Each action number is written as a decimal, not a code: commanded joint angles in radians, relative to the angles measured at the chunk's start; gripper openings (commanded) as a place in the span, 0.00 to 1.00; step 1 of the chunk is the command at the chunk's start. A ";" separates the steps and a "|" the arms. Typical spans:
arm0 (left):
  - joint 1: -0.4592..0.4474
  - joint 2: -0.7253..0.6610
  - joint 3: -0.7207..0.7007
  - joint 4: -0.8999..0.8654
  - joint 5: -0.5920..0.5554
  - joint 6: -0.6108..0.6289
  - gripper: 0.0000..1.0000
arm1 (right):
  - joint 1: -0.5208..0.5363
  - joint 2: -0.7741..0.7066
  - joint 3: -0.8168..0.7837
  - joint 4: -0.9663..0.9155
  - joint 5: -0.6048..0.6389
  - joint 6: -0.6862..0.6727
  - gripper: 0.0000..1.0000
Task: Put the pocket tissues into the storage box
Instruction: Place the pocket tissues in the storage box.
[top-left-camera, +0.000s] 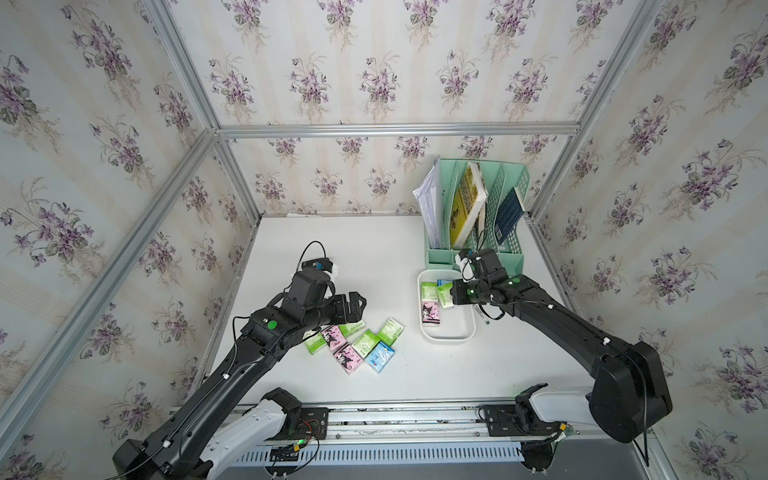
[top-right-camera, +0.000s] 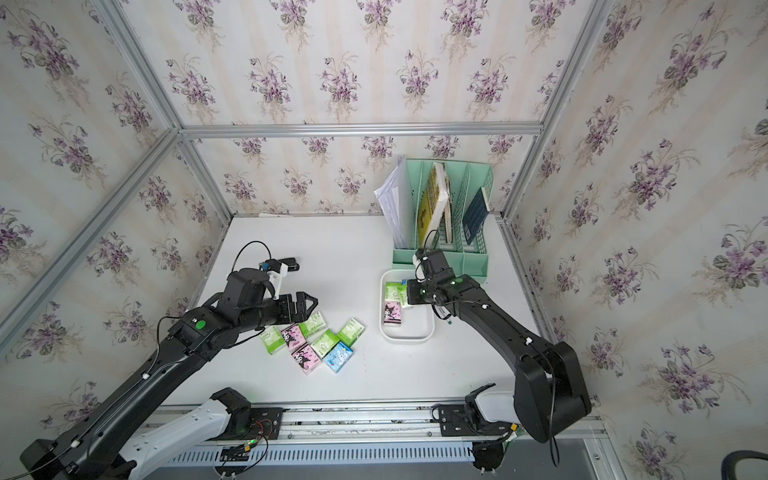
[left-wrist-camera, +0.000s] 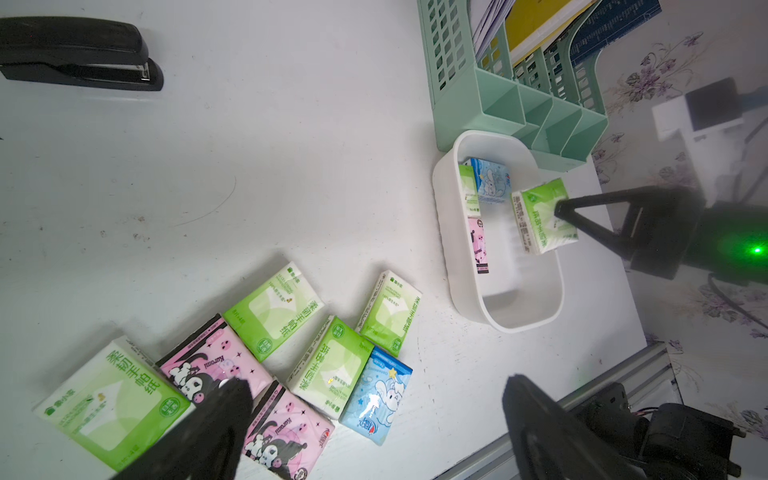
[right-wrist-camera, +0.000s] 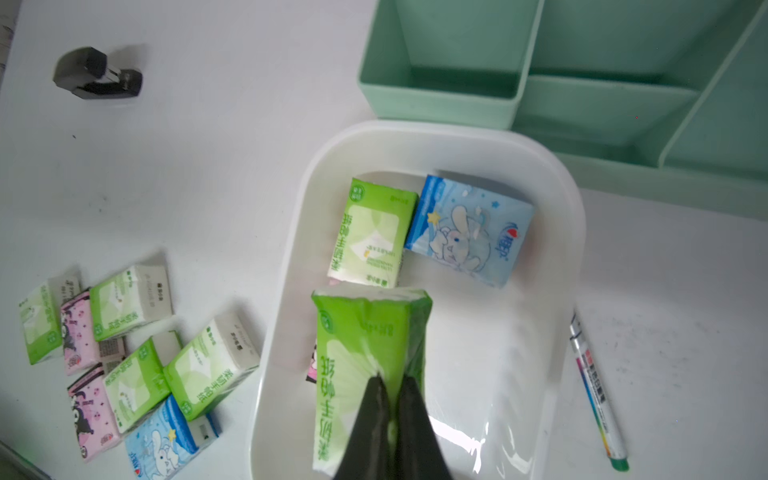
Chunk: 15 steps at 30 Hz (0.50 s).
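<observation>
Pocket tissues (top-left-camera: 363, 343) were split between the table (top-left-camera: 374, 257) and the box (top-left-camera: 446, 338). Seven loose packs (top-right-camera: 324, 343) lay clustered on the table, left of the box and nearer the front edge: four green, two pink and one blue, most of them touching a neighbour. The box sat right of the table's middle, its far end just in front of the organizer (top-left-camera: 478, 257), which stood in the back right corner. At the box's far end a green pack (right-wrist-camera: 370, 232) and a blue pack (right-wrist-camera: 469, 232) lay side by side. A pink pack (top-left-camera: 430, 315) lay by the left wall, next to the green one.

Right fingers (right-wrist-camera: 384, 409) were clenched on the held pack (right-wrist-camera: 365, 332), another green one, pinching its wrapper. It hung tilted over the box and partly hid the pink pack in the right wrist view. Whether it touched the packs below could not be told.

Left fingers (top-right-camera: 305, 307) were spread wide with nothing between them, over the left end of the loose packs. Contact with those packs could not be told.

A stapler (left-wrist-camera: 79, 54) lay well apart from the packs, toward the table's back left. A pen (right-wrist-camera: 594, 390) lay on the table just right of the box.
</observation>
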<state>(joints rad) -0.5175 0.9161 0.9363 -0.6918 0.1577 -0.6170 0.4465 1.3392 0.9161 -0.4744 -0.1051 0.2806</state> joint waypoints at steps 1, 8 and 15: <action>-0.001 -0.018 -0.007 0.012 -0.023 -0.004 0.99 | -0.004 -0.004 -0.040 0.011 0.013 -0.003 0.00; -0.001 -0.036 -0.021 0.002 -0.032 -0.006 0.99 | -0.011 0.014 -0.129 0.089 0.011 0.065 0.00; -0.001 -0.042 -0.021 -0.007 -0.037 -0.004 0.99 | -0.014 0.054 -0.146 0.159 0.022 0.118 0.00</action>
<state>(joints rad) -0.5179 0.8764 0.9161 -0.6945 0.1333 -0.6201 0.4324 1.3792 0.7685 -0.3698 -0.0975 0.3664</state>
